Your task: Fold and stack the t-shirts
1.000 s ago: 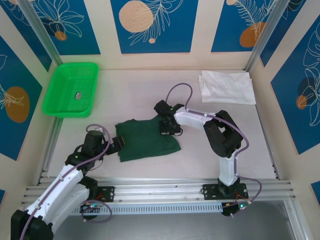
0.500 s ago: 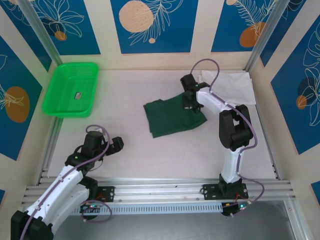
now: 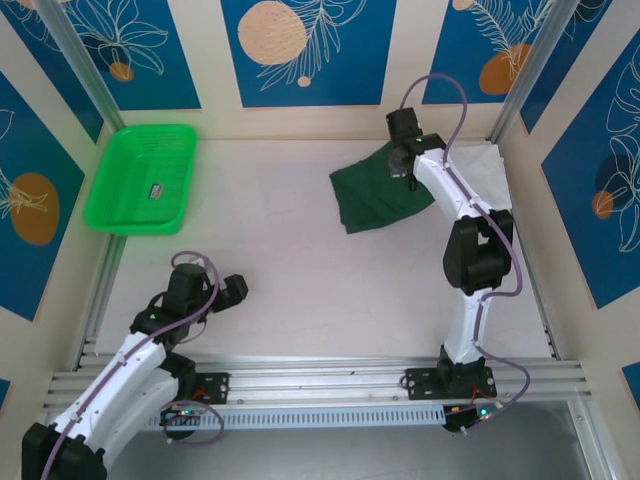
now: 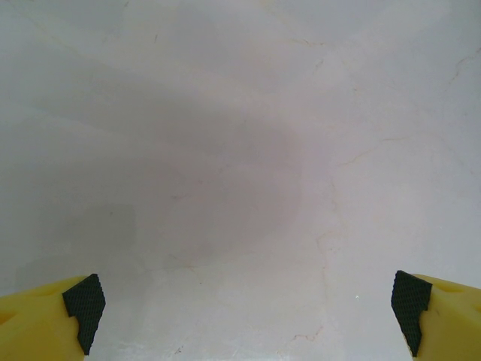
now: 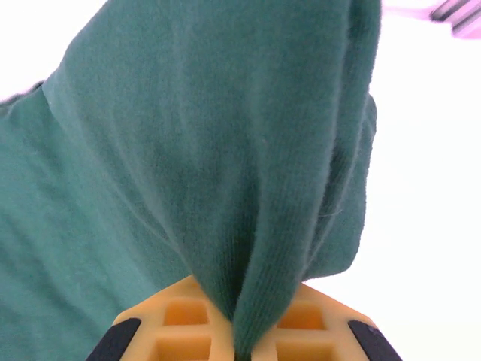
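The folded dark green t-shirt (image 3: 378, 196) hangs partly lifted at the back right of the table, its right edge pinched by my right gripper (image 3: 405, 160). In the right wrist view the green cloth (image 5: 203, 173) bunches down into the shut jaws of the right gripper (image 5: 244, 338). The folded white t-shirt (image 3: 478, 172) lies flat just to the right, its left part covered by the green one and the arm. My left gripper (image 3: 236, 289) rests low at the front left, apart from both shirts; its fingertips (image 4: 84, 302) stand wide apart over bare table.
A bright green mesh basket (image 3: 110, 190) sits at the back left with a small dark item inside. The enclosure's walls and posts close in the back and sides. A metal rail (image 3: 320, 380) runs along the front edge.
My right gripper has carried the green t-shirt from the table's middle toward the back right, up against the white t-shirt. The left gripper has stayed still.
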Controlling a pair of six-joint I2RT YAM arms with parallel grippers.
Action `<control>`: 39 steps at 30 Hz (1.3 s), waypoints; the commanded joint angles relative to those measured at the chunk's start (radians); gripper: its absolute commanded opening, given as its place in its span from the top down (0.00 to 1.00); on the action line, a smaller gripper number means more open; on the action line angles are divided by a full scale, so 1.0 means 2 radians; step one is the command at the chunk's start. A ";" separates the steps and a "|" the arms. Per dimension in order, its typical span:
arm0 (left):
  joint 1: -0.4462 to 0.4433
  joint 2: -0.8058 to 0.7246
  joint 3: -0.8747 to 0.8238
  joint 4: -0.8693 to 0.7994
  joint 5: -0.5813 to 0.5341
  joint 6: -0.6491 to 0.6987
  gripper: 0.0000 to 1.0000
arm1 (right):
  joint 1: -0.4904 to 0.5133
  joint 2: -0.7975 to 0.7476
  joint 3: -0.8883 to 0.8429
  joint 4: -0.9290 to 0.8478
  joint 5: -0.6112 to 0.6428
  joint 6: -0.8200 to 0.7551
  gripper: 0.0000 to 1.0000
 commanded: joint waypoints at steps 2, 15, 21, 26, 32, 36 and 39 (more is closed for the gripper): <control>0.004 0.009 -0.007 0.015 0.011 -0.005 0.00 | -0.004 0.028 0.084 0.001 0.027 -0.036 1.00; -0.011 0.034 -0.005 0.025 0.005 -0.008 0.00 | -0.037 0.091 0.218 -0.038 0.049 -0.090 1.00; -0.019 0.043 -0.002 0.028 0.001 -0.009 0.00 | -0.041 0.086 0.237 -0.038 0.038 -0.109 1.00; -0.021 0.047 -0.002 0.029 -0.002 -0.009 0.00 | -0.049 0.086 0.258 -0.035 0.040 -0.131 1.00; -0.024 0.051 -0.001 0.030 -0.004 -0.010 0.00 | -0.069 0.094 0.274 -0.049 0.017 -0.130 1.00; -0.025 0.054 -0.001 0.031 -0.005 -0.010 0.00 | -0.074 0.081 0.278 -0.058 -0.006 -0.118 1.00; -0.026 0.057 0.000 0.032 -0.006 -0.011 0.00 | -0.073 0.071 0.285 -0.057 -0.010 -0.123 1.00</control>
